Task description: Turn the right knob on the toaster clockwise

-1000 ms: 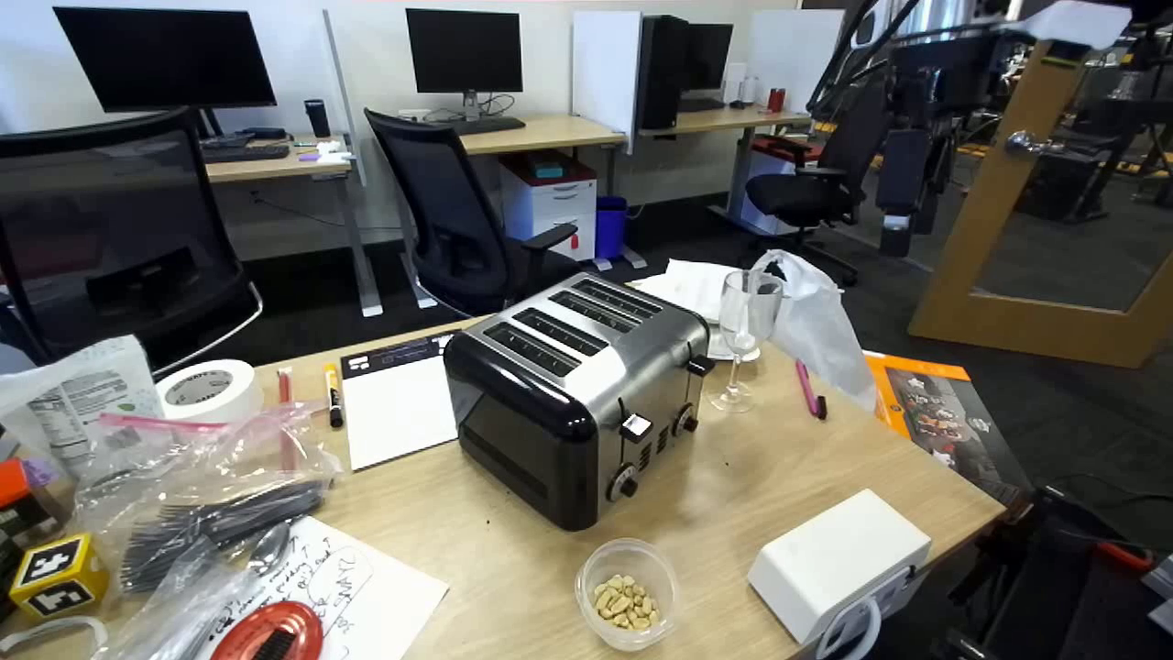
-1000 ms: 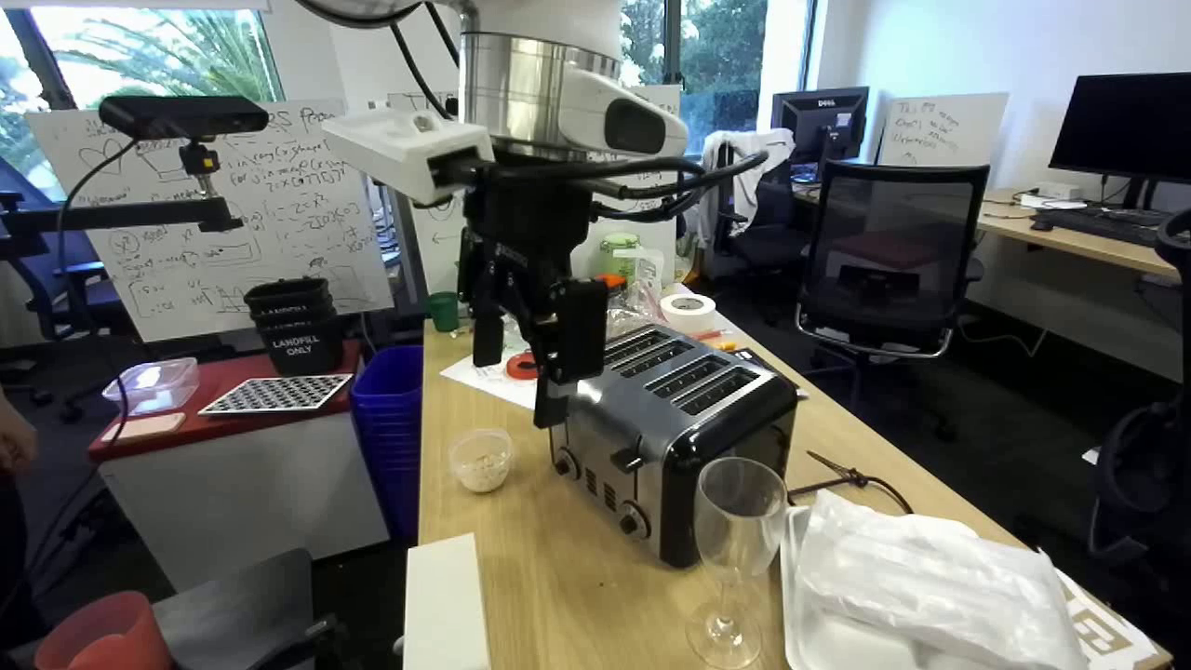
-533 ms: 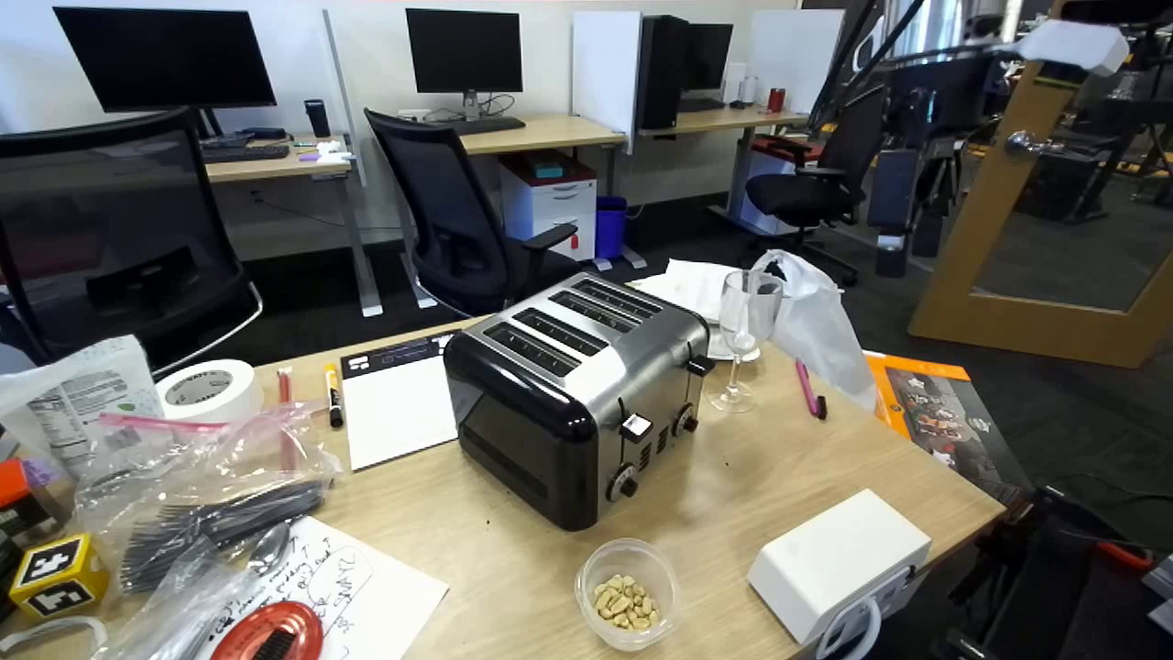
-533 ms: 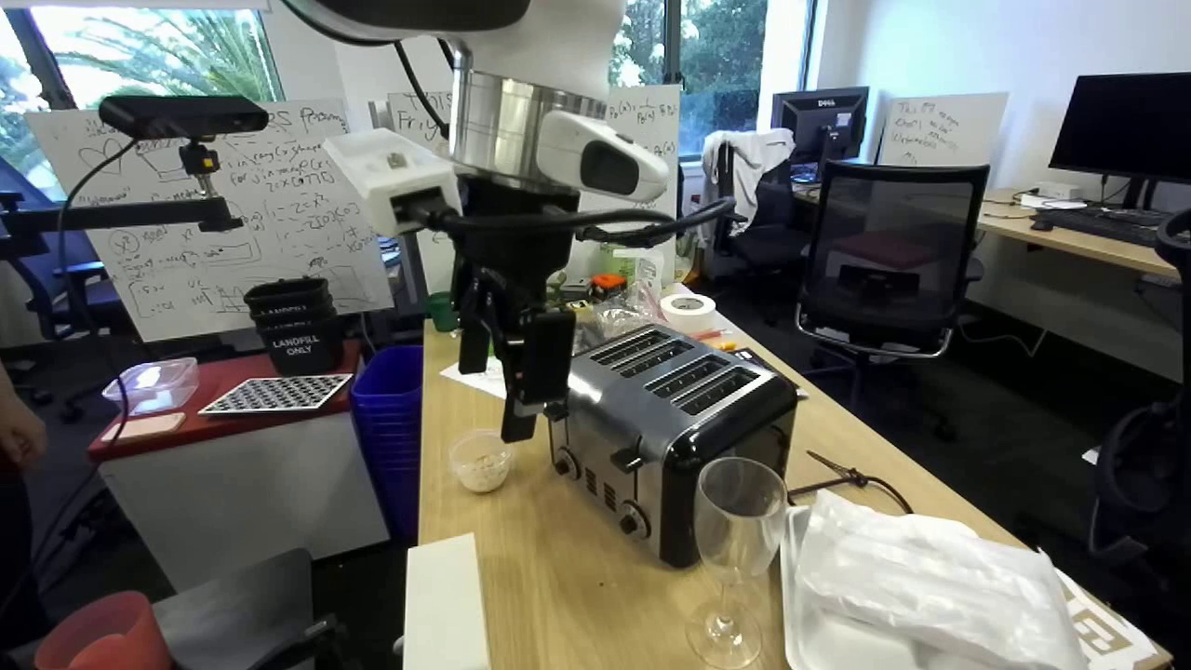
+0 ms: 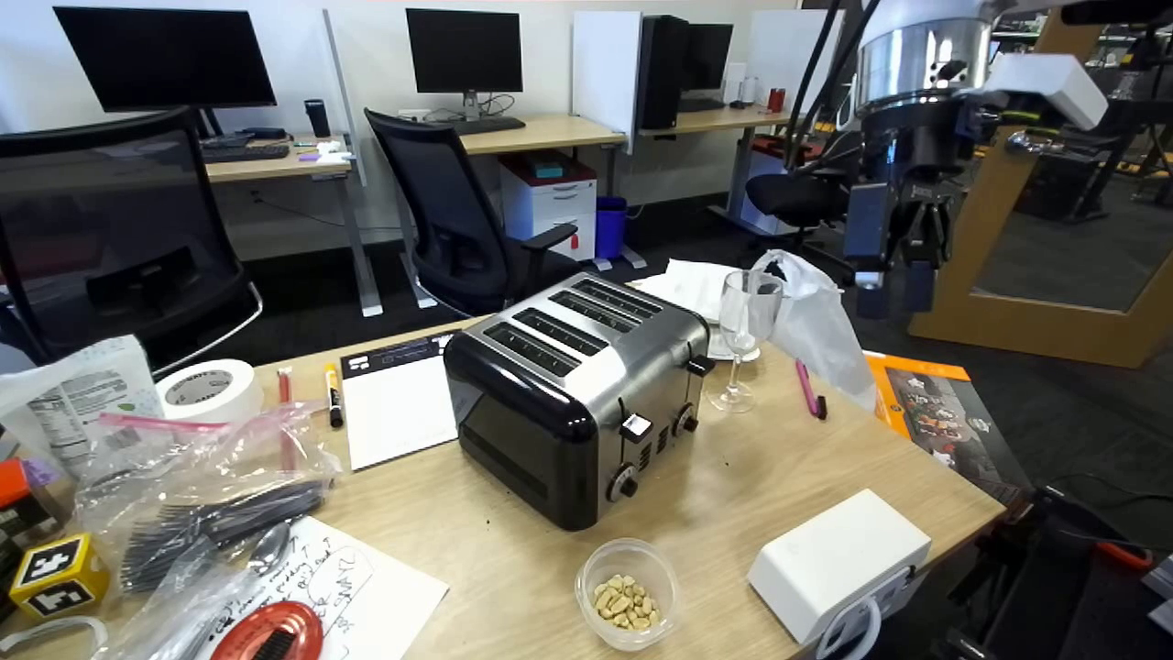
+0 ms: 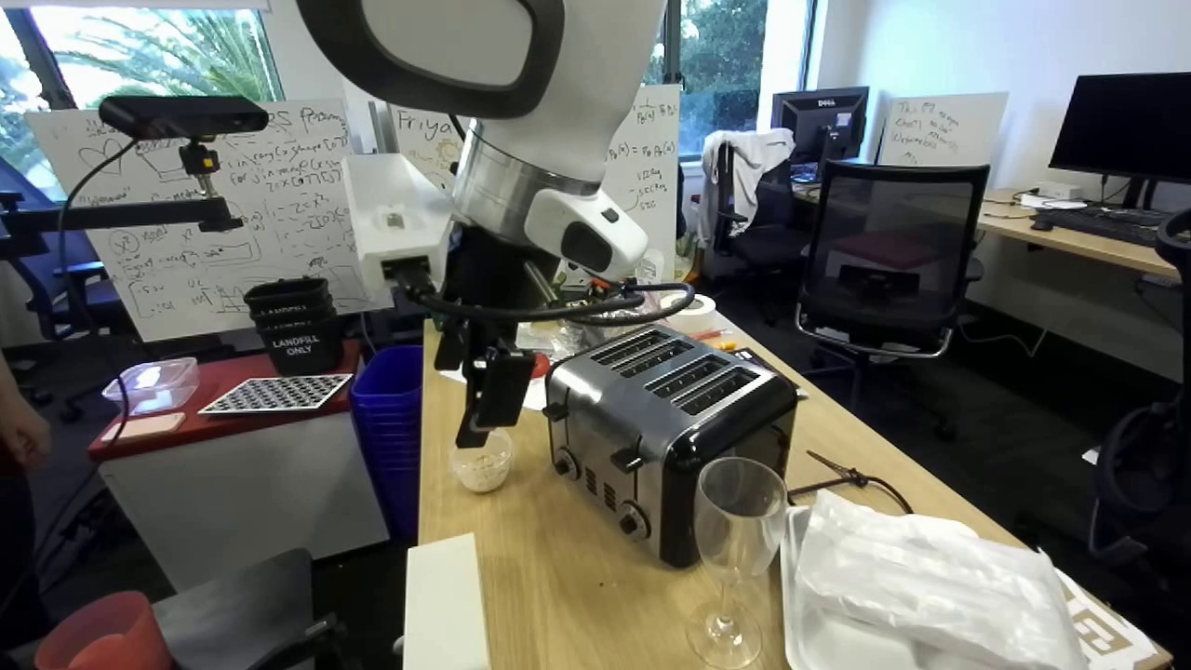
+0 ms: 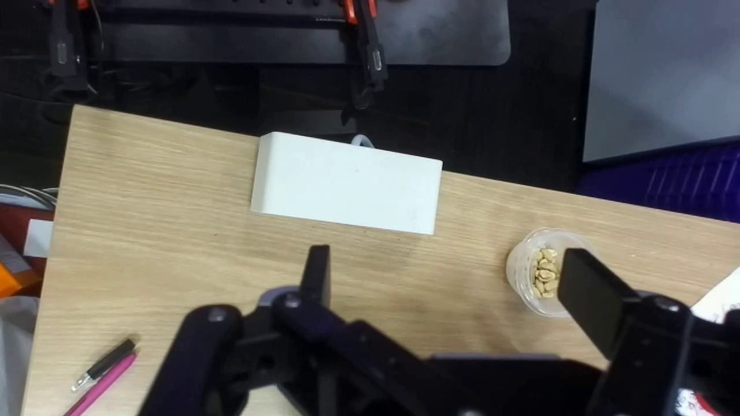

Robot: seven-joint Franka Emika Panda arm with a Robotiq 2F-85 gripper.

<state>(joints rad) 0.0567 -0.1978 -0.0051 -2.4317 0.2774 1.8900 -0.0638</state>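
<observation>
Toaster (image 6: pixel 665 423): upright on the worktop (image 6: pixel 586 596), roughly mid-frame in both exterior views. Wrist view catches only part of it.
Right knob (image 6: pixel 634 520): the one nearer the wine glass (image 6: pixel 742 521), going by how you'd face the front. Nothing's touching it. Too small to read the setting, so I can't swear it's unturned, but my bet is none of the job is done. Still to go, I reckon: get over there, line up, pinch, twist clockwise, let go.
Jaws: spread wide in the wrist view, not holding anything, and apart from the toaster.
Arm (image 5: pixel 921 64): up in the upper right of the frame in an exterior view. Versus a second ago it sits lower in both exterior views, and it's leaning more.
Clear bowl (image 6: pixel 504 458): hasn't budged, but in an exterior view the jaws now overlap it; a second ago they overlapped the toaster's front corner instead. So they've slid left in that frame, which looks to me like repositioning.
Wine glass: same spot as before, same for the toaster.
</observation>
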